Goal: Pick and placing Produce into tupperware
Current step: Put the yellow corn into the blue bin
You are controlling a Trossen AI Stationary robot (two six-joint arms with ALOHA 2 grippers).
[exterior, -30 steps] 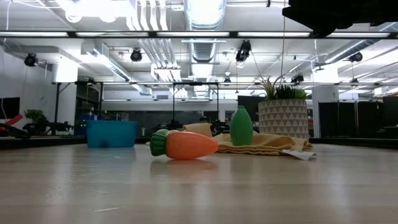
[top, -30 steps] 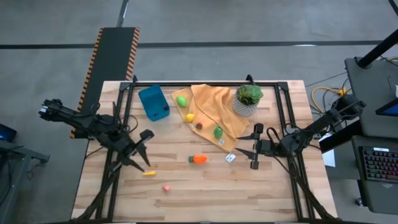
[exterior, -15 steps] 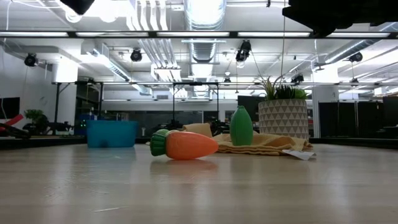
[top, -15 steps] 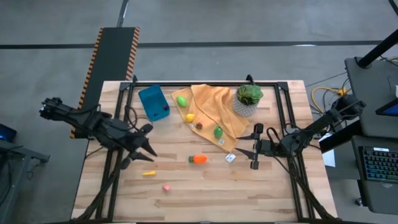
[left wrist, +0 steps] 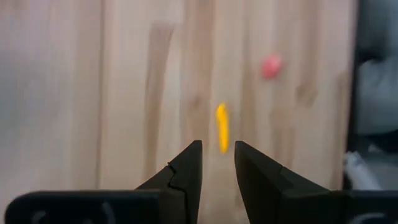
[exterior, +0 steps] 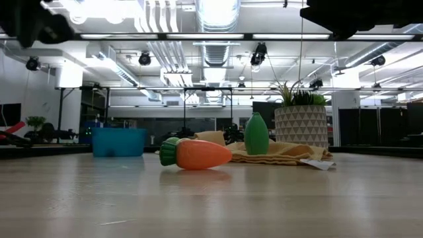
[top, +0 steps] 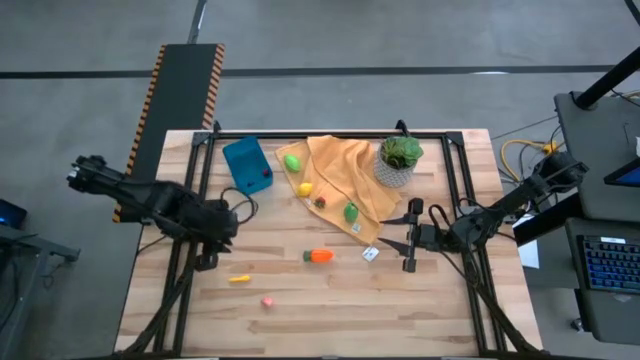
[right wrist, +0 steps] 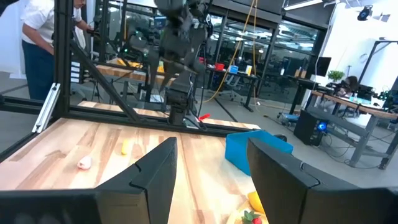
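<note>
The blue tupperware [top: 248, 165] stands at the table's far left; it also shows in the low view [exterior: 119, 141] and the right wrist view [right wrist: 256, 149]. Produce lies scattered: a yellow piece [top: 238, 279], a pink piece [top: 267, 301], a carrot [top: 319, 256] and several small pieces on the orange-yellow cloth [top: 345, 185], among them a green one [top: 351, 212]. My left gripper [top: 222, 228] hangs open above the table, pointing down, with the yellow piece [left wrist: 222, 127] on the wood below its fingertips [left wrist: 217, 146]. My right gripper [top: 402, 240] waits open at the right, by the cloth's near corner.
A leafy plant in a pale pot [top: 399, 160] stands at the cloth's far right corner. A small white item [top: 370, 254] lies right of the carrot. Black frame rails run along the table's left, right and far sides. Bare wood lies along the near edge.
My left gripper has come down and drawn back toward the table's far left, tipping until it points down. The yellow piece has stayed where it lay. My right arm has kept still.
</note>
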